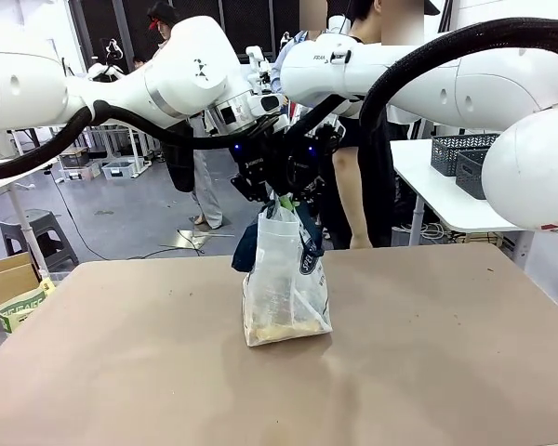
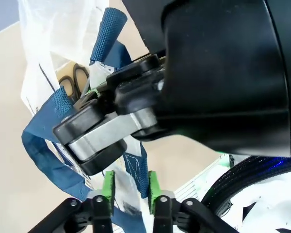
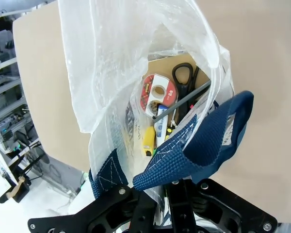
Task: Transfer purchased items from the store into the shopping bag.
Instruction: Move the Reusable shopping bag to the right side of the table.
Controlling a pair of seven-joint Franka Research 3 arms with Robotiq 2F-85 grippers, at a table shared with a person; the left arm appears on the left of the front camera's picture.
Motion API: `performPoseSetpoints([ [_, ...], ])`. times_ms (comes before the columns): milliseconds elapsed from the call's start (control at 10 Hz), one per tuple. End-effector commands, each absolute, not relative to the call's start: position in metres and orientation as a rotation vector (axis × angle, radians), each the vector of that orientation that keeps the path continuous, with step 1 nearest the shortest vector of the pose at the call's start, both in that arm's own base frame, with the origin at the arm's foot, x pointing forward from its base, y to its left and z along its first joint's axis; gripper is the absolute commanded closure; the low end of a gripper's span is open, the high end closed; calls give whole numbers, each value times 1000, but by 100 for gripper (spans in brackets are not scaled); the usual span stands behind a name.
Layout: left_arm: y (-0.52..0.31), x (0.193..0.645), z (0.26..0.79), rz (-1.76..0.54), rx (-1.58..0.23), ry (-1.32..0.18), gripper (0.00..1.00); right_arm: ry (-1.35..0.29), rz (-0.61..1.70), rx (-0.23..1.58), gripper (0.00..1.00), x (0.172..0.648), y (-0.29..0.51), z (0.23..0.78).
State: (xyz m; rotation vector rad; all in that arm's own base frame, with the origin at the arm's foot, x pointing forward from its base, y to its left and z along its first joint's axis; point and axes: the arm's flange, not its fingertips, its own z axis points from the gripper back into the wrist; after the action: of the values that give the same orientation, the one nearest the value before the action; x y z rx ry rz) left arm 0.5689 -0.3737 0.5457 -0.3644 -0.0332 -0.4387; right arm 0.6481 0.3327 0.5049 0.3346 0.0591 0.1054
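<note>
The shopping bag (image 1: 284,288) stands on the middle of the table, translucent with navy strap handles. My right gripper (image 3: 170,187) is shut on a navy handle (image 3: 203,141) at the bag's rim, holding the mouth up. Purchased items lie inside the bag: a red tape roll (image 3: 157,92), black scissors (image 3: 184,77) and a yellow packet (image 3: 148,138). My left gripper (image 2: 130,187) hangs just beside the right one, and its green pads (image 2: 108,183) stand a little apart on either side of the bag's plastic edge and a strap (image 2: 136,167). In the front view both grippers (image 1: 281,181) meet over the bag's top.
A person (image 1: 353,195) stands right behind the bag at the far edge. Dark lattice baskets (image 1: 460,153) sit on a white side table at the right. A cardboard box (image 1: 5,279) and a stool (image 1: 37,232) are off the table's left. Bare tabletop (image 1: 121,362) surrounds the bag.
</note>
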Motion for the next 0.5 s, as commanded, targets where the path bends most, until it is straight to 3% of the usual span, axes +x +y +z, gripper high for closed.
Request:
performPoseSetpoints([
  [0,-378,559,544,-419,-339,-47,100,63,127,361,100,654,343,513],
  [400,-365,548,549,-368,-337,-89,100,58,121,371,100,651,341,516],
])
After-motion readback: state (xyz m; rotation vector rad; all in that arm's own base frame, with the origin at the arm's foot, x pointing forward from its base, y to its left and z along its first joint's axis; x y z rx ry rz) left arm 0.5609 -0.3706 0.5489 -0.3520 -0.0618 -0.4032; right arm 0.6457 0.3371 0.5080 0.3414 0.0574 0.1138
